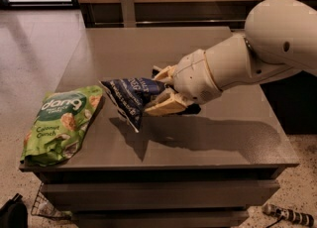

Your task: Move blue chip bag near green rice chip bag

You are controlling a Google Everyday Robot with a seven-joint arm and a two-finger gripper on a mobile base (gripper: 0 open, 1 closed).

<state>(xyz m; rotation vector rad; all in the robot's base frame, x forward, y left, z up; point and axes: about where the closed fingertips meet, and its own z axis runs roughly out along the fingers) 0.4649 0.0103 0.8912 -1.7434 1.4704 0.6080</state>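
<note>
I see gripper (162, 90) fingers letting go of blue bag (130, 98), above table (223, 138). Green bag (62, 123) close, at its 8 o'clock. Set-down not yet done.

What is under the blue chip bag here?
The end effector, mid-table, is letting go of the blue chip bag; under it shows only its shadow on the grey table. One end of the bag is hidden by the fingers.

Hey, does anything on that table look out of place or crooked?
The green rice chip bag lies at the table's front left corner, its edge seemingly past the rim. The blue chip bag hangs tilted, being let go by the tool above mid-table.
</note>
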